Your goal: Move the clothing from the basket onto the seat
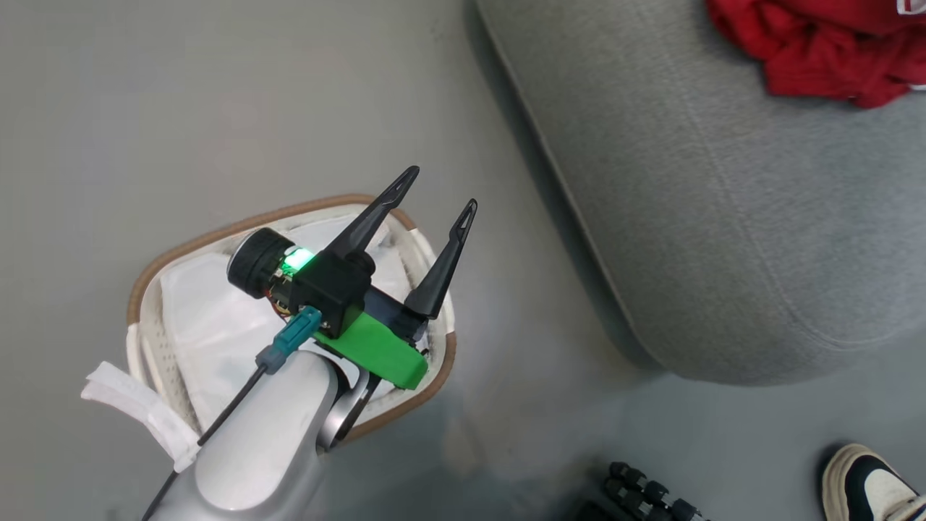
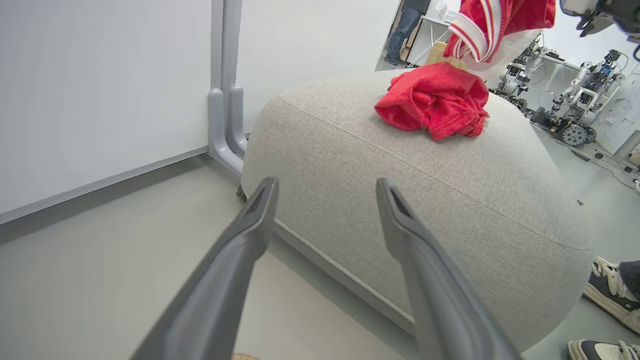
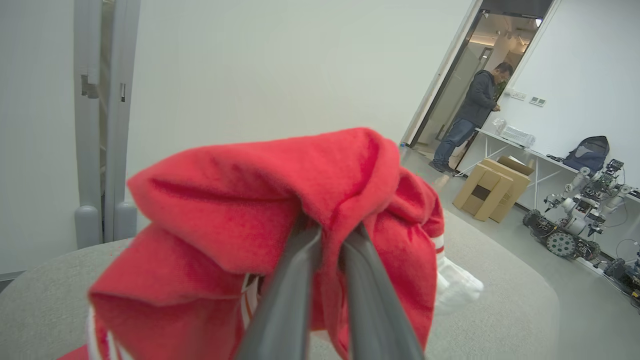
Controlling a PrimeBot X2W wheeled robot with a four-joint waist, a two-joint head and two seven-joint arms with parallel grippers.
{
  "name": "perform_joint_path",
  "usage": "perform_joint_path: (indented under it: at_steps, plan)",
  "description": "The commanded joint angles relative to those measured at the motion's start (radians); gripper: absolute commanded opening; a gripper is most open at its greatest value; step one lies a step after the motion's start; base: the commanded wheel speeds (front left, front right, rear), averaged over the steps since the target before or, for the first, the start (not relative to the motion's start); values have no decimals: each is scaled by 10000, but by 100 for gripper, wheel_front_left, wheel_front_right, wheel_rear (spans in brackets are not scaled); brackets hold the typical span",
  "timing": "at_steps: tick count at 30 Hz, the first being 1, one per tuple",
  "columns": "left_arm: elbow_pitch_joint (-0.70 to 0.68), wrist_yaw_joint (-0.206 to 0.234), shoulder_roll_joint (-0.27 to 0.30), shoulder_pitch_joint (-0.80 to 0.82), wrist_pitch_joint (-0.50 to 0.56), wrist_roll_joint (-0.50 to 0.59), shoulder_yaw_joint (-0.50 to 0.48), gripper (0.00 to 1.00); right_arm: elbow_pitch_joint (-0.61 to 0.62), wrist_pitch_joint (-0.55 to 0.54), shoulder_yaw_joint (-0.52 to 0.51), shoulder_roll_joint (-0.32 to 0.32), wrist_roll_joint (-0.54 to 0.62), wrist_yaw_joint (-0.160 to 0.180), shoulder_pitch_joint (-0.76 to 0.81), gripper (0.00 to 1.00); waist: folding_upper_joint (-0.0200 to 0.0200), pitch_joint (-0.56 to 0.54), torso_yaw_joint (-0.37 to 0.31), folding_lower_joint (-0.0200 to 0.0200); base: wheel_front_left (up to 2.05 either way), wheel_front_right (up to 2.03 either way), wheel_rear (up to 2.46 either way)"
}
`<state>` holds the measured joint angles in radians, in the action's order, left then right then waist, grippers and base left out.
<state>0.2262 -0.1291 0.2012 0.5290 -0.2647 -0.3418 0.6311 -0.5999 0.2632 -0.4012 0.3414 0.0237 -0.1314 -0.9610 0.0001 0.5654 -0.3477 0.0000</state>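
Over seat (image 3: 500, 310), right gripper (image 3: 327, 231) clamps clothing (image 3: 240, 200); floor strip (image 1: 521, 289) between basket (image 1: 239, 228), seat.

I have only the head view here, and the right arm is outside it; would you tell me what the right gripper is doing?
Observer: The right gripper is shut on a red garment, holding it up above the seat.
Operator: Thank you. Does that piece reach the seat?
Observer: In the left wrist view its white striped trim hangs just over a red bundle lying on the seat. I cannot tell whether the two touch.
Operator: Understood. Is anyone standing further back in the room?
Observer: Yes, in the right wrist view a person stands at an open doorway, well behind the seat.
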Motion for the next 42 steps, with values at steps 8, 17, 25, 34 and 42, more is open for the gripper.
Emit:
perform_joint_path:
  at_steps: [8,17,25,34,42]
  plan:
    - [-121,-30,-99,334,8,83,-227,100,-633,19,-1550,-626,415,14,329,100,-1,1003,1016,0,0,0,0]
    - [7,-30,-255,285,8,44,-352,100,563,19,-1843,-1587,196,14,2220,100,-1,433,828,0,0,0,0]
    - [97,-30,-303,-311,8,66,-857,100,1564,19,-714,-2020,-225,14,4192,100,-1,-514,860,0,0,0,0]
    - [113,-30,-405,-1138,8,422,-1996,100,2474,21,1624,-2223,-632,14,4968,100,-1,-1427,1567,0,0,0,0]
    - [444,-26,-791,-1718,7,891,-3395,100,2621,19,3244,-2439,-820,14,4668,100,-1,-1848,2667,0,0,0,0]
